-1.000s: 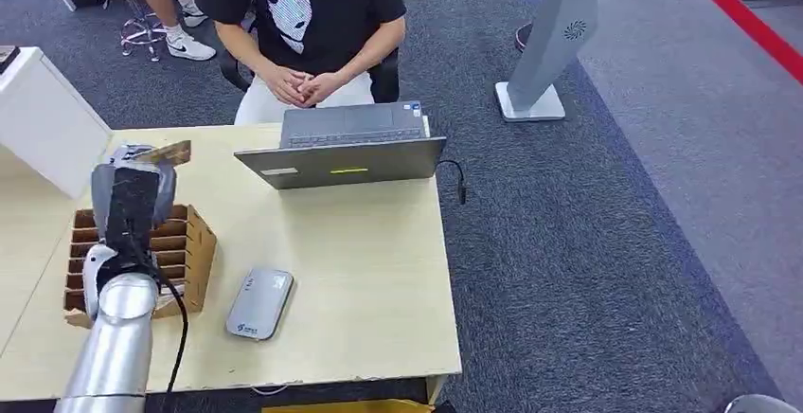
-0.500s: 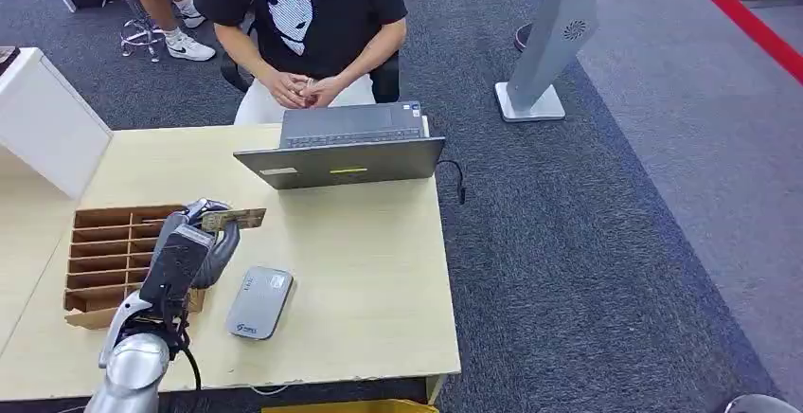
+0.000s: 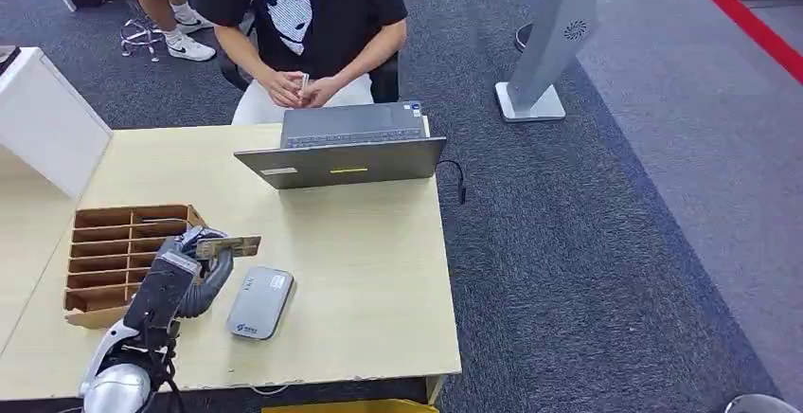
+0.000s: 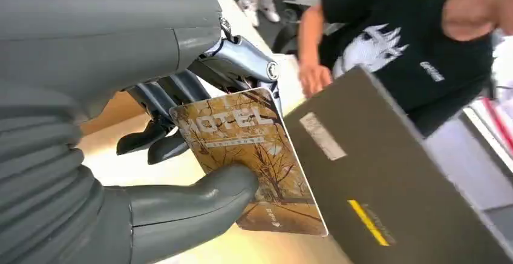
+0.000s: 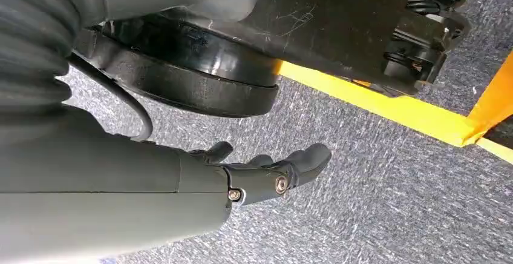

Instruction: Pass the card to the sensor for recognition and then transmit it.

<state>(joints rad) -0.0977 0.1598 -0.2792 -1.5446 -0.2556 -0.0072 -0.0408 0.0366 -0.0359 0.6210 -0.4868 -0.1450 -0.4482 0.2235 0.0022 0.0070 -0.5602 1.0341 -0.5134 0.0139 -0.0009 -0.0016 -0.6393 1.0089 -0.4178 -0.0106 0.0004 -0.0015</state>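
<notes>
While the left robot hand (image 3: pixel 185 271) pinches the hotel card (image 3: pixel 228 244) at lower left of the head view, just above the grey sensor (image 3: pixel 260 303) on the worktop (image 3: pixel 360 271), scanning and handover remain. Nearby stand a divided tray (image 3: pixel 109 252) and a laptop (image 3: pixel 341 160); nothing blocks. The right robot hand (image 5: pixel 266 170) hangs loosely open.

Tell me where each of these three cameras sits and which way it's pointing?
Head view: high on the body, looking down at the table, grey sensor and left hand.
Left wrist view: behind the left hand, facing the card it holds and the laptop.
Right wrist view: on the hanging arm, facing the carpet past the right hand.
Head and left wrist views share the card, laptop and seated person.
</notes>
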